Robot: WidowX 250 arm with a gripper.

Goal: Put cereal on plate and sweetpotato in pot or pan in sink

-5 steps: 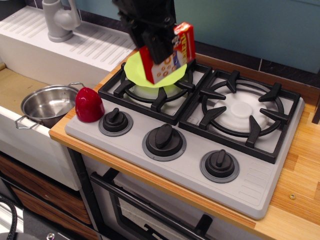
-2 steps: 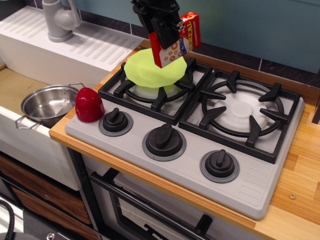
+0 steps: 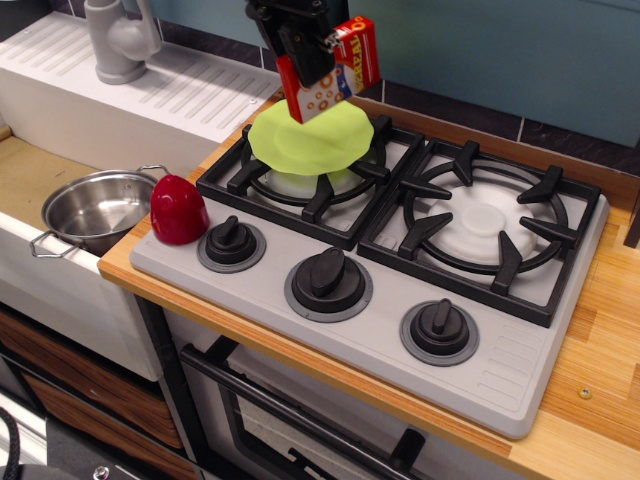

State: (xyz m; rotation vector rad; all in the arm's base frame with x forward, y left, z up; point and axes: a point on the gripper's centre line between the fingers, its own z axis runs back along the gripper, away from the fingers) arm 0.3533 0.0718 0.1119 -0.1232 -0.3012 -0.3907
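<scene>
My gripper (image 3: 305, 55) is shut on the red cereal box (image 3: 340, 72) and holds it tilted in the air above the back part of the lime-green plate (image 3: 310, 140). The plate lies on the left stove burner. The dark red sweetpotato (image 3: 178, 210) stands at the stove's front left corner, by the counter edge. The shiny steel pot (image 3: 98, 208) sits empty in the white sink (image 3: 40, 280), just left of the sweetpotato.
A grey faucet (image 3: 120, 40) and ribbed drainboard (image 3: 160, 85) are at the back left. The stove has black grates (image 3: 490, 225) and three knobs (image 3: 328, 278) along its front. A wooden counter (image 3: 600, 400) lies to the right.
My gripper has shifted the cereal box slightly back, still in the air above the plate. The plate, sweetpotato and pot have not moved.
</scene>
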